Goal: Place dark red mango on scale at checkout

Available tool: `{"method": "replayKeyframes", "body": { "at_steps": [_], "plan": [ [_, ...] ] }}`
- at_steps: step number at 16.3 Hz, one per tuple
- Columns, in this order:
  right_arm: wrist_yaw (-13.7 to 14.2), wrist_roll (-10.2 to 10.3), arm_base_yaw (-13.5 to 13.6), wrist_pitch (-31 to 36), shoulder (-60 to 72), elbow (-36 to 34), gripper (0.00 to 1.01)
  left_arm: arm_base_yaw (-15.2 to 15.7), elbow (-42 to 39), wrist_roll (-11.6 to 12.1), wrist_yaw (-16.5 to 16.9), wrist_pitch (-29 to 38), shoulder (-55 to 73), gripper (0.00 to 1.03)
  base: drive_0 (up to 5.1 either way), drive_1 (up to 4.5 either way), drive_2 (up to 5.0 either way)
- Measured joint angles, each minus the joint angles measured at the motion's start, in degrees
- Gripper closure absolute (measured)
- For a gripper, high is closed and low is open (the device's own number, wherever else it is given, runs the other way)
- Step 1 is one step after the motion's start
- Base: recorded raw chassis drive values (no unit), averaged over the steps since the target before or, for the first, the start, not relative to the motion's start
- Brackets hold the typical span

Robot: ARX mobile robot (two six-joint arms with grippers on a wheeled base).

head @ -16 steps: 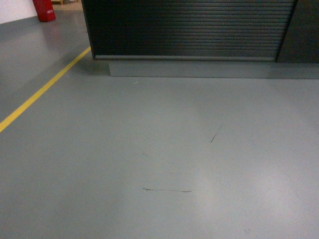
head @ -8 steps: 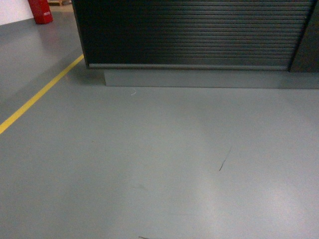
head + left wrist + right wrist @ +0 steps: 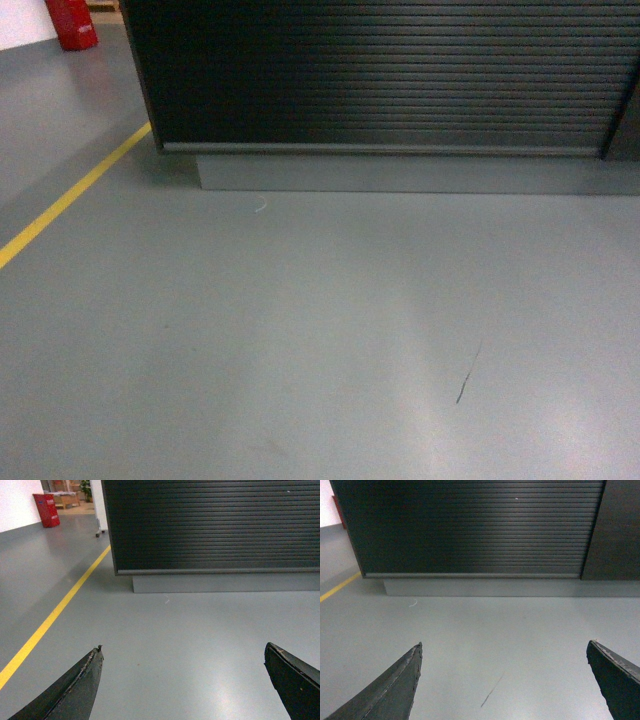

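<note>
Checkout [image 3: 380,80] ribbed front fills top of frame, grey base on floor [image 3: 300,330]. Left tool [image 3: 184,652] and right tool [image 3: 505,650] both spread wide, empty. Mango, scale not visible.

Glossy grey floor [image 3: 300,330] with a yellow line [image 3: 70,197] and a red cabinet [image 3: 70,22].

Black tapered end effector fingers [image 3: 75,690], worn edges

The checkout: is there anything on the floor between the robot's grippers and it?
Nothing visible: bare grey floor runs to the checkout. Left gripper and right gripper are open and empty.
</note>
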Motion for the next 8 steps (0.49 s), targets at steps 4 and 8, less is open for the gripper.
{"method": "replayKeyframes", "body": {
  "at_steps": [4,8],
  "plan": [
    [0.07,0.00,0.00,-0.13,0.00,0.00,0.03,0.00,0.00,0.00,0.00,0.04,0.00,0.05,0.0,2.17,-2.2],
    [0.04,0.00,0.00,0.07,0.00,0.00,0.03,0.00,0.00,0.00,0.00,0.15,0.00,0.05,0.0,4.35,-4.3]
  ]
}}
